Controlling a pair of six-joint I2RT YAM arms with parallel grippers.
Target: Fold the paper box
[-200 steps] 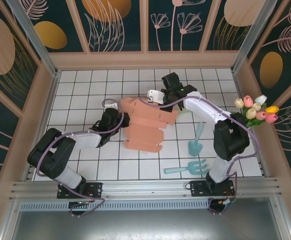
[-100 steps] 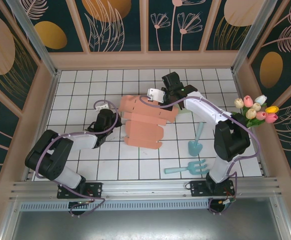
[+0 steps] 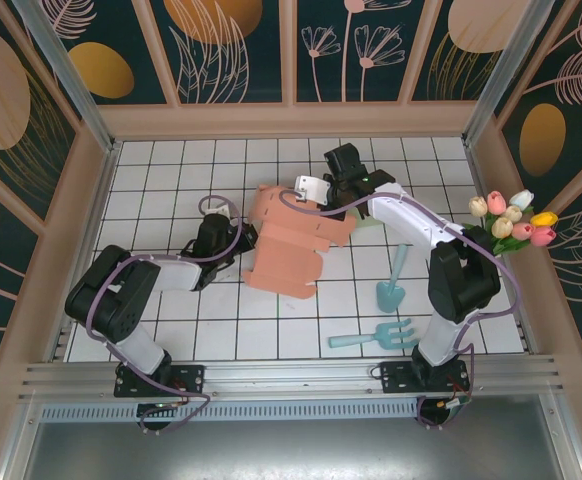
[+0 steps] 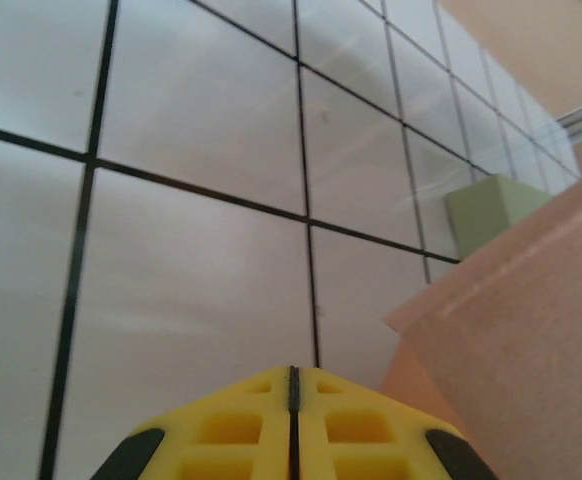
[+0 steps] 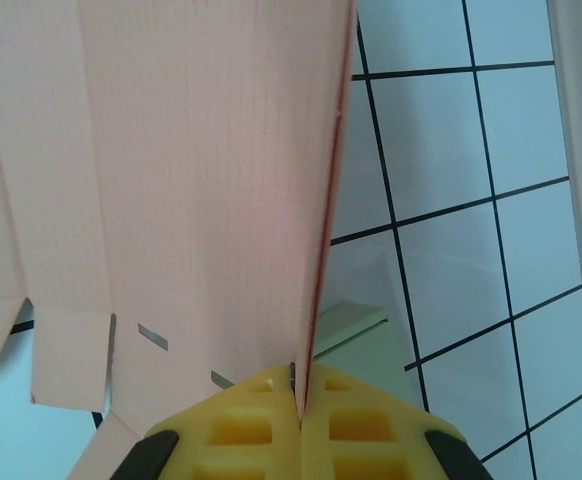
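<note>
The paper box (image 3: 289,248) is a flat pink cut sheet with flaps and slots, partly raised off the tiled table. My right gripper (image 3: 309,203) is shut on its far edge. In the right wrist view the yellow fingertips (image 5: 299,388) pinch that thin edge, and the sheet (image 5: 171,180) stands upright to their left. My left gripper (image 3: 239,248) lies low at the sheet's left side, slightly open and empty. In the left wrist view its slightly open tips (image 4: 293,376) point along the tiles, with a pink panel (image 4: 516,330) rising just to the right.
A pale green block (image 5: 356,345) lies on the tiles beside the right gripper and shows as a green block (image 4: 496,205) past the sheet. A teal trowel (image 3: 389,285) and teal rake (image 3: 376,335) lie front right. Tulips (image 3: 511,220) hang on the right wall.
The sheet's far left part has drawn in toward the right and lifted. The left gripper pulled back left, then returned to the sheet's left edge. The right gripper kept its hold.
</note>
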